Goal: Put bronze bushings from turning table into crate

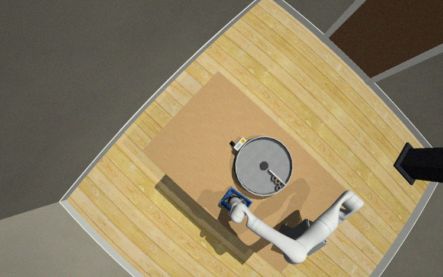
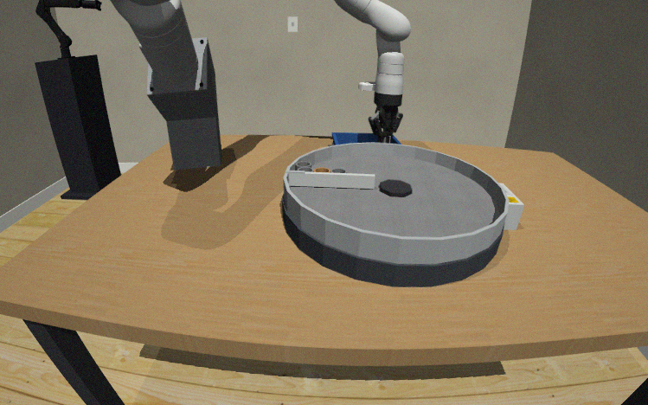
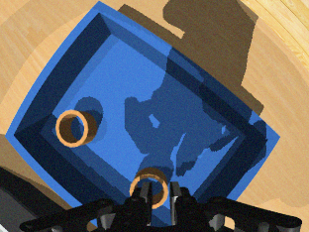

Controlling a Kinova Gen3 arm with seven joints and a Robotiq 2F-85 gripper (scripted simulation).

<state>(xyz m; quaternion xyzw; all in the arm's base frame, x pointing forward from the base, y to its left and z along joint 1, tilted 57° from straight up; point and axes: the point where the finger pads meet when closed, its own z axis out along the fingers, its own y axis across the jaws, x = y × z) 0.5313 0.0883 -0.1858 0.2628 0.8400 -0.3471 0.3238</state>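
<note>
Bronze bushing [image 1: 278,181] [image 2: 322,170], well apart from the slightly spread, empty pincer [image 2: 386,138] [image 3: 160,192], is crowding steel bushings [image 1: 278,187] [image 2: 304,164], risking a mistaken pinch.

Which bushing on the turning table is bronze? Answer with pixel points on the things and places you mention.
The orange-brown bushing [image 1: 276,179] [image 2: 322,170] beside the white bar [image 1: 276,176] [image 2: 336,180], between one grey bushing [image 1: 272,178] [image 2: 338,170] hubward and two rimward.

I noted a wood-grained rectangular tabletop [image 1: 195,116] [image 2: 189,286]. Directly on it stood a round, rimmed turning table [image 1: 250,154] [image 2: 396,247], a blue crate [image 1: 225,196] [image 2: 351,138] [image 3: 134,74] near its edge, and a white box with a yellow label [image 1: 239,145] [image 2: 513,215] just beside the turning table.
</note>
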